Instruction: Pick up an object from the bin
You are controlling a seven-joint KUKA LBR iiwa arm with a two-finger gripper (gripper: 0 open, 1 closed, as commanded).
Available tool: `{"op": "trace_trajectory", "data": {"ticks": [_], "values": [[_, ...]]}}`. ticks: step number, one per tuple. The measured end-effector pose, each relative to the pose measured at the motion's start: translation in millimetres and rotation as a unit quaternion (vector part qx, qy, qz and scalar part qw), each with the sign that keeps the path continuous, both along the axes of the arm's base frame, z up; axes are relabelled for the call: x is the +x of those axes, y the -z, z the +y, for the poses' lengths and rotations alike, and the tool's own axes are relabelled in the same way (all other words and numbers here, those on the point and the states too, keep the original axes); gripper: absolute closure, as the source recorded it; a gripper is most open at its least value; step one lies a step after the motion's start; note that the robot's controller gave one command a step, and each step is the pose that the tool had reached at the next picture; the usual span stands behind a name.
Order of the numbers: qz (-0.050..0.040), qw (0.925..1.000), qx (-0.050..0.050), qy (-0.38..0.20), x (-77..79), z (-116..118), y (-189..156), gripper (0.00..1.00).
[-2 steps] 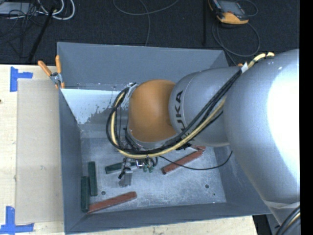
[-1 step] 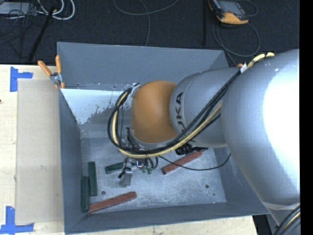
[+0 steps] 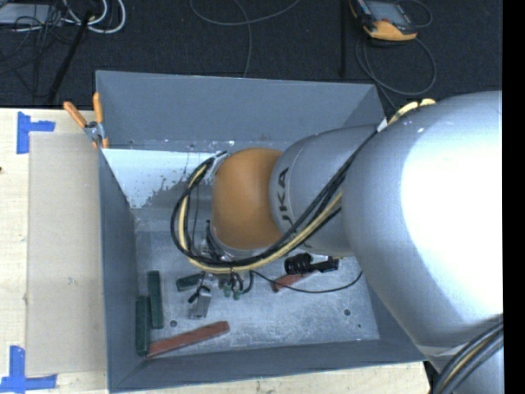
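1. Grey metal bin (image 3: 246, 121): the floor is sparsely loaded. Loose items are confined to its near half, mostly left of centre.
2. Arm (image 3: 426, 220): it is seen reaching in from the right and deep into the bin. Much of the work area is masked by its orange wrist cover (image 3: 242, 195) and looped cables.
3. End effector (image 3: 217, 286): it is located just below the cover, low over the middle of the floor. Whether it is open or closed cannot be told, and no item is seen held.
4. Red-brown stick (image 3: 190, 338): it is recorded lying flat near the front wall, apart from the end effector. Two dark green bars (image 3: 154, 299) are noted near the left wall.
5. Small green piece (image 3: 189, 282) and pale grey piece (image 3: 199, 304): both are found just beside the end effector, on its left. These are judged the likeliest candidates for the pick. A small red-brown piece (image 3: 287, 281) is noted to its right.
6. Recommendation: one piece only should be centred under the end effector before closure. The neighbouring piece should be kept out of the closing path. Descent should be kept vertical until the floor is nearly met. The grasp should be confirmed before any lift is made.
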State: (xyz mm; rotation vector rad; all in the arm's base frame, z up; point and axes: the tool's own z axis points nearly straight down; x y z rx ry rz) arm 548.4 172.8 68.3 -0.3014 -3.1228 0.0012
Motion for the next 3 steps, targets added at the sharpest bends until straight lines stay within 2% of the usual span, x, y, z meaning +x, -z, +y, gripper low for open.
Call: {"op": "trace_trajectory", "data": {"ticks": [1, 2, 3], "values": [[-0.0008, 1.0000, 0.000, 0.001, -0.1, -1, 1, 0.00], [-0.0013, 1.0000, 0.001, 0.001, 0.2, 0, 0, 1.00], [-0.0021, 1.0000, 0.001, 0.002, 0.4, -1, -11, 1.00]]}}
